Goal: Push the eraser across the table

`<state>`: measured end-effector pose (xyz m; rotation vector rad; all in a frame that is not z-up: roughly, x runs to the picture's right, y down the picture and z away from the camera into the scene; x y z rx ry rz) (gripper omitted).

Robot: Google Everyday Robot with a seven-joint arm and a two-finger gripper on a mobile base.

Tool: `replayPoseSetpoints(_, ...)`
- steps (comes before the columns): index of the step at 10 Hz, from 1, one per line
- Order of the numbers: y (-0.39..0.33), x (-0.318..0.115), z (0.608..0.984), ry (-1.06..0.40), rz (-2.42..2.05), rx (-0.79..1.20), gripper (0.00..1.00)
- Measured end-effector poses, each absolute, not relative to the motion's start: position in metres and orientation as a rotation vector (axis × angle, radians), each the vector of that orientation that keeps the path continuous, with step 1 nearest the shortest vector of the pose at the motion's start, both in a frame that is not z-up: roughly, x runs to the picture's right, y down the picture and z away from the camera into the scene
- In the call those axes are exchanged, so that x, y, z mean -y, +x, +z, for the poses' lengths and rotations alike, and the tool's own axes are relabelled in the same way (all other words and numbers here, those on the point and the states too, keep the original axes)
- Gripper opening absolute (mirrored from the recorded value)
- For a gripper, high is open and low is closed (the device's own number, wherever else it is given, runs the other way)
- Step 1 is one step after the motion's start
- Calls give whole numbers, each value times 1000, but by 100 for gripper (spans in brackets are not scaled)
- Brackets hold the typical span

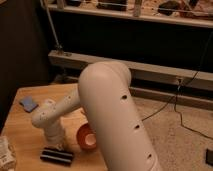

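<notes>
Eraser [56, 155] on table [20, 135]; shut pincer [59, 145] at its back edge.

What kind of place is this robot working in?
Probably a lab or workshop: a small wooden table on speckled carpet, loose cables, a metal rack behind. The gripper, shut, sits low at the eraser's back edge.

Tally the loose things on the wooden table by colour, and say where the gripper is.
Black: 1, the eraser
Blue: 1, a squarish pad
Red-orange: 1, a bowl
White printed: 1, a packet at the table's left edge
Orange: 1, a carrot mostly behind the arm
Total: 5
The gripper is low at the eraser's back edge.
</notes>
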<state>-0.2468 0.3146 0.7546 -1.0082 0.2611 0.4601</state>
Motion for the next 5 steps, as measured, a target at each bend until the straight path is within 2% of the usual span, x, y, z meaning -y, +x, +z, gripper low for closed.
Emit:
replayPoseSetpoints(3,-254,-294,736,-1264,545,-168,0)
replayPoseSetpoints(5,-238,-263,735,-1460,622,-85,0)
